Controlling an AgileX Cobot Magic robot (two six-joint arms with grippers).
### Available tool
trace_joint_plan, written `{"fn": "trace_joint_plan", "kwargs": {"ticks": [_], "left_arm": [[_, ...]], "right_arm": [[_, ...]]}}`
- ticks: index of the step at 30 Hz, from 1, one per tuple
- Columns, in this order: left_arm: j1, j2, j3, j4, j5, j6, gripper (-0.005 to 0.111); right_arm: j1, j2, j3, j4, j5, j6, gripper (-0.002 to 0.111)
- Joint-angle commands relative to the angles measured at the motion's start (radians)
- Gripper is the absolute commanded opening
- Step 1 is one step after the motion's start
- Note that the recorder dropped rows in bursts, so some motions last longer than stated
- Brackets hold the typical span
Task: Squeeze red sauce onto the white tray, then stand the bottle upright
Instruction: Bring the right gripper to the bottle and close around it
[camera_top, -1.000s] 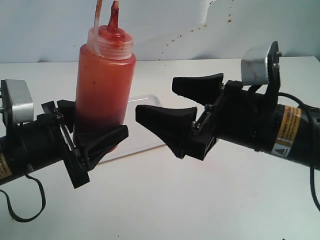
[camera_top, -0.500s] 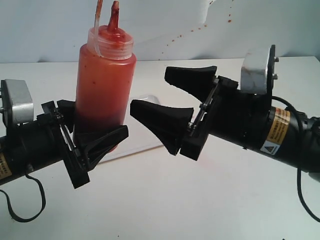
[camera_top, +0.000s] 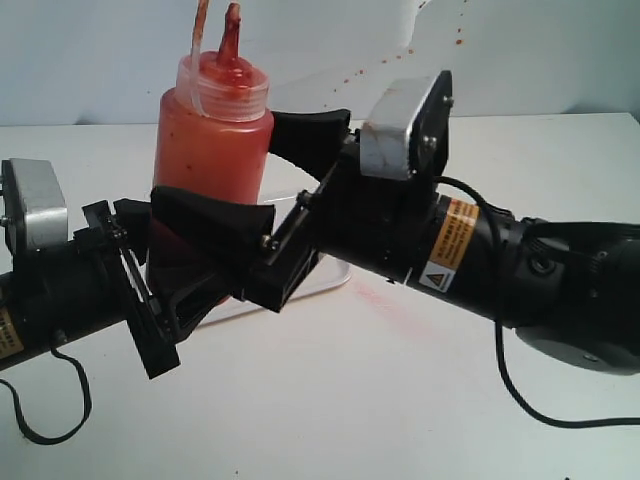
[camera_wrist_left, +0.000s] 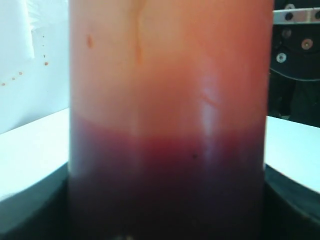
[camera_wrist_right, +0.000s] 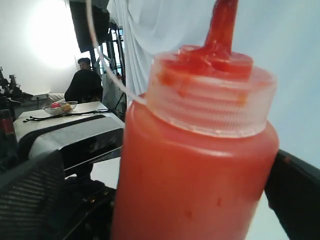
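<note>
The bottle (camera_top: 212, 140) is held upright above the left of the table (camera_top: 400, 400), with its base hidden behind the black fingers. The left gripper (camera_top: 185, 252) is closed around its lowest part, one finger on the far side and one on the near side, holding it where the dark sauce (camera_wrist_left: 165, 200) sits inside. The right gripper (camera_top: 222, 170) reaches in from the right with its jaws spread wide, straddling the bottle higher up. Its near finger crosses in front of the bottle just above the left gripper's near finger. Its far finger passes behind the shoulder. In the right wrist view there is a gap between the left finger and the bottle wall, so it grips nothing. The red nozzle (camera_top: 231, 30) and the thin cap strap (camera_top: 198, 40) rise clear above both grippers. The white tray (camera_top: 330, 277) lies behind and to the right of the bottle, mostly covered by the right arm, with only its near right corner and a strip of near edge showing. A faint pink smear (camera_top: 385, 295) marks the table just right of that corner. The near and right parts of the table lie open.
</note>
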Motion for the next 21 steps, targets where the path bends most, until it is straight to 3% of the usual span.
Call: {"fn": "trace_joint_plan", "kwargs": {"ticks": [1, 21], "left_arm": [[-0.005, -0.003, -0.007, -0.015, -0.055, 0.01, 0.0], [-0.005, -0.003, -0.007, -0.006, -0.055, 0.018, 0.0]], "right_arm": [[0.009, 0.01, -0.03, 0.007, 0.062, 0.008, 0.105], [0.009, 0.065, -0.03, 0.022, -0.022, 0.032, 0.105]]}}
